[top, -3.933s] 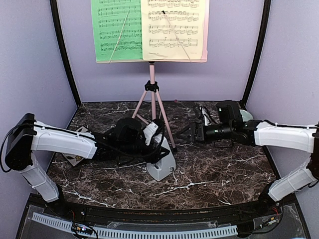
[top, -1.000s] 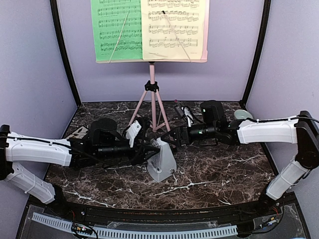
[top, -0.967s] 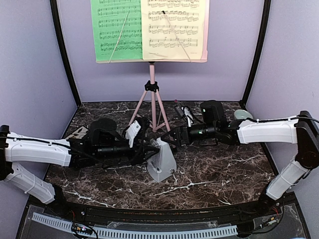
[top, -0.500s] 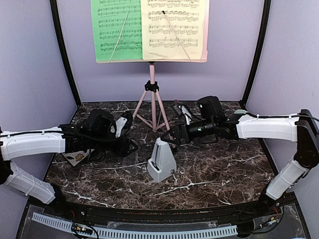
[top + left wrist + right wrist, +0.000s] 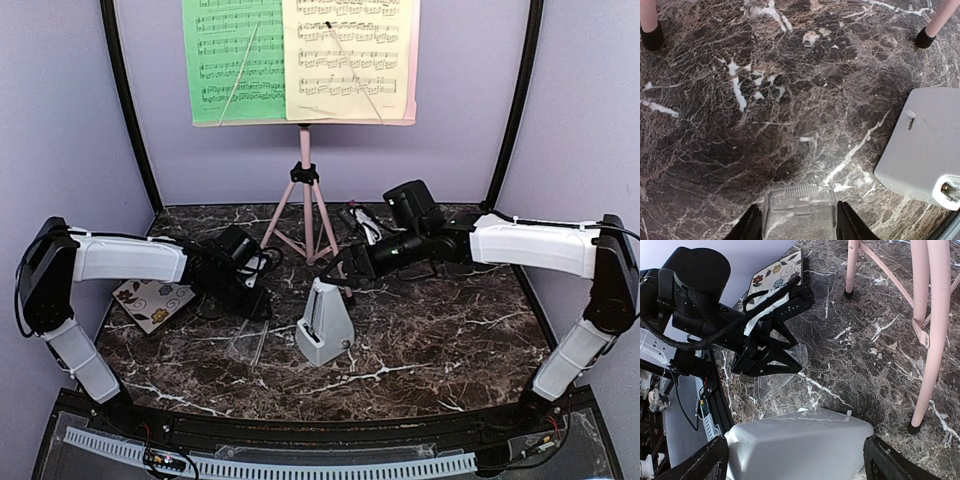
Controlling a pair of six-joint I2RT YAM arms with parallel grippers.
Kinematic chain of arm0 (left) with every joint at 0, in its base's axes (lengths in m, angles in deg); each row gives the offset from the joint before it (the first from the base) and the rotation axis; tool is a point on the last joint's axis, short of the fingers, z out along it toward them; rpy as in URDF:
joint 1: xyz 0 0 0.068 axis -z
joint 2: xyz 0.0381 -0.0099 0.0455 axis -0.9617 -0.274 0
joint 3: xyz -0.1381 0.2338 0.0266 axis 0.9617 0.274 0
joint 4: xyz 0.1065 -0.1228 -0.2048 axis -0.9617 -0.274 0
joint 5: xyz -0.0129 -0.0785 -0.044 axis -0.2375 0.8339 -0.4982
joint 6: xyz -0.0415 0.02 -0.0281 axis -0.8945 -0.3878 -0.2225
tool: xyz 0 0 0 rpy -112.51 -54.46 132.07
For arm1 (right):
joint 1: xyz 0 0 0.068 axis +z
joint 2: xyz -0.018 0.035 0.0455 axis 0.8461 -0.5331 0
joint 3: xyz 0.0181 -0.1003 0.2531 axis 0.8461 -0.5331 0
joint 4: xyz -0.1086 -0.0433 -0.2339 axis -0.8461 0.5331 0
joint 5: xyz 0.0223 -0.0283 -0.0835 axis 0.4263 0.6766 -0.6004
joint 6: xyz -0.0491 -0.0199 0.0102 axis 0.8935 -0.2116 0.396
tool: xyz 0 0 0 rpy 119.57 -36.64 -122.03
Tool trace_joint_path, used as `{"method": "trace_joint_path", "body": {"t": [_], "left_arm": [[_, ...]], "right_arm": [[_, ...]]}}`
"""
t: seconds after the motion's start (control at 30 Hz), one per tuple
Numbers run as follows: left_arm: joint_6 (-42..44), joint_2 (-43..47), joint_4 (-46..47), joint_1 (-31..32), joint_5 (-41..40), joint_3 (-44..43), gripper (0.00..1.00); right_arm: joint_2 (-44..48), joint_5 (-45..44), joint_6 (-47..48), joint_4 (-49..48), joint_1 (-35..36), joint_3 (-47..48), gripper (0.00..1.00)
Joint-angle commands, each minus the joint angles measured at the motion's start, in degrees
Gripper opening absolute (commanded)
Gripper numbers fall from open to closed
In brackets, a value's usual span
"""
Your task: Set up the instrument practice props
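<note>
The pink music stand (image 5: 305, 190) is at the back centre, with the green music sheet (image 5: 232, 60) and the pale yellow music sheet (image 5: 345, 55) side by side on its desk. The light-grey metronome (image 5: 322, 325) stands upright in front of the tripod. My left gripper (image 5: 250, 305) is to its left, shut on a clear plastic cover (image 5: 799, 207) that slopes down to the table. My right gripper (image 5: 338, 270) hovers open just behind the metronome's top. In the right wrist view the metronome (image 5: 795, 445) fills the gap between the fingers, which stand off its sides.
A floral tile (image 5: 150, 300) lies at the left, beside the left arm. The stand's pink legs (image 5: 927, 340) spread over the table right behind the metronome. Black frame posts and purple walls close in the back and sides.
My left gripper has drawn the clear cover off the metronome and carried it left, the arm pulling back. My right gripper has moved slightly inward. The metronome stands bare.
</note>
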State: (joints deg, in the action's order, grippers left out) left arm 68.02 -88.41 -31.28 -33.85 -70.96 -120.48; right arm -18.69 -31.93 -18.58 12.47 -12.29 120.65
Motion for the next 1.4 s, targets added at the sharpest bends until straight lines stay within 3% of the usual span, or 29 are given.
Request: {"method": "trace_joint_path", "body": {"t": [0.0, 0.13, 0.4, 0.5, 0.6, 0.73, 0.9, 1.13, 1.37], "left_arm": [[-0.6, -2.0, -3.4, -0.8, -3.3, -1.8, 0.17], [-0.9, -3.7, -4.9, -1.1, -5.5, -2.4, 0.27], [-0.6, -2.2, -5.4, -1.4, -5.4, -2.8, 0.67], [0.1, -0.1, -4.3, -1.3, -4.7, -3.0, 0.71], [0.7, 2.7, -0.3, -1.3, -2.3, -1.8, 0.70], [1.6, 5.0, 9.3, -1.4, 5.5, 1.2, 0.57], [0.1, 3.2, 14.8, -1.1, 11.0, 1.8, 0.42], [-2.0, 2.7, 17.1, -0.9, 11.5, 2.8, 0.36], [-2.8, 4.5, 17.8, -0.7, 10.7, 5.0, 0.34]], "right_arm": [[-0.4, -2.9, 0.4, 7.3, 1.5, 2.2, 0.95], [1.3, -3.2, -0.5, 7.5, 1.6, 4.0, 0.98], [8.6, -3.3, -1.6, 9.6, 1.5, 2.7, 1.00], [11.5, -4.1, -2.1, 10.7, 1.4, -1.2, 1.00], [14.0, -6.1, -3.0, 11.4, 0.9, -7.7, 0.98], [15.1, -8.0, -3.9, 9.8, 0.4, -16.4, 0.89], [11.2, -8.6, -5.1, 3.8, 0.3, -21.6, 0.62], [1.8, -8.2, -5.6, -3.8, 0.4, -18.3, 0.36], [-7.3, -7.2, -4.8, -5.6, 0.3, -12.0, 0.31]]}}
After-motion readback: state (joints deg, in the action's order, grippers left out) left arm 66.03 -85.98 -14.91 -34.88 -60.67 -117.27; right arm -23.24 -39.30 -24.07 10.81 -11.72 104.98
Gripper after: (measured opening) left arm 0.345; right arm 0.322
